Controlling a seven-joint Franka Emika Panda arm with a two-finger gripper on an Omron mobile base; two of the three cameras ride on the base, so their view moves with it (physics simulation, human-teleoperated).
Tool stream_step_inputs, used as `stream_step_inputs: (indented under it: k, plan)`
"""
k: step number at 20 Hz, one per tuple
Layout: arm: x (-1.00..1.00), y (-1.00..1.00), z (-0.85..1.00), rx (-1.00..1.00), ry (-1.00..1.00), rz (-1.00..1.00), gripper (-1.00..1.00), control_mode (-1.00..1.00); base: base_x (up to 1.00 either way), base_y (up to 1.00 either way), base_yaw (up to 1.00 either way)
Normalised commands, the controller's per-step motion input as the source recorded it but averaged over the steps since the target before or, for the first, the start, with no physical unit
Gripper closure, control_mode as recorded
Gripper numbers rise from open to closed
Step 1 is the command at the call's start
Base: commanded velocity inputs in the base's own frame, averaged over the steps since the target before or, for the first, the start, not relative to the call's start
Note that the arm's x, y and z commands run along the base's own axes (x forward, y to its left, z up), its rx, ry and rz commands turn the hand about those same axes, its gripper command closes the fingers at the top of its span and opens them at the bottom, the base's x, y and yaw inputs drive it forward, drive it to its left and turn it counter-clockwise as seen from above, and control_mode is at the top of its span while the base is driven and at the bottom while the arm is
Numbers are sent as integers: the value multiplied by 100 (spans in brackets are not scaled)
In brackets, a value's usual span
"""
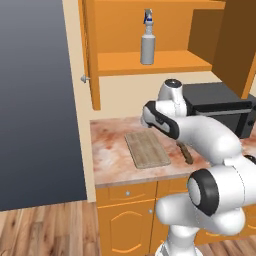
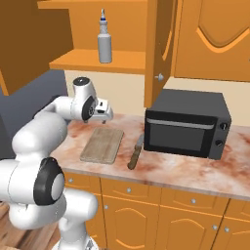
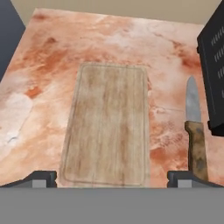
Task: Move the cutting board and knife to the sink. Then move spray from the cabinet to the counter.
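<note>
The cutting board (image 1: 147, 149) (image 2: 102, 144) (image 3: 107, 124) lies flat on the counter (image 1: 110, 160) (image 2: 195, 171) (image 3: 65, 52). The knife (image 1: 186, 151) (image 2: 135, 154) (image 3: 194, 131) rests just right of it, blade pointing to the wall. My gripper (image 2: 101, 118) (image 3: 113, 179) hovers above the board's near end, open and empty, fingers spread narrower than the board. The spray (image 1: 147, 45) (image 2: 104, 44) stands upright on the shelf of the open cabinet (image 1: 150, 62) (image 2: 97, 63). The sink is out of view.
A black microwave (image 1: 220, 105) (image 2: 188, 129) (image 3: 214, 65) stands on the counter right of the knife. An open cabinet door (image 2: 158, 49) hangs above it. The counter ends at a dark wall panel (image 1: 35, 100) on the left.
</note>
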Motion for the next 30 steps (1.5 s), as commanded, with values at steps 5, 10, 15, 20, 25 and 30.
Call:
stream_step_inputs:
  k: [5, 10, 15, 20, 25, 30]
  plan:
    - [37, 0, -22, 6, 0, -3, -100, -100, 0, 0, 0]
    - [35, 1, -21, 2, 0, -3, -100, -100, 0, 0, 0]
    - [40, 2, -28, 0, -1, -2, -100, -100, 0, 0, 0]
    - [42, 5, -30, 0, -3, 0, -100, -100, 0, 0, 0]
    - [37, 7, -29, 0, -4, 0, -100, -100, 0, 0, 0]
    - [36, 7, -27, 0, -1, 0, -100, -100, 0, 0, 0]
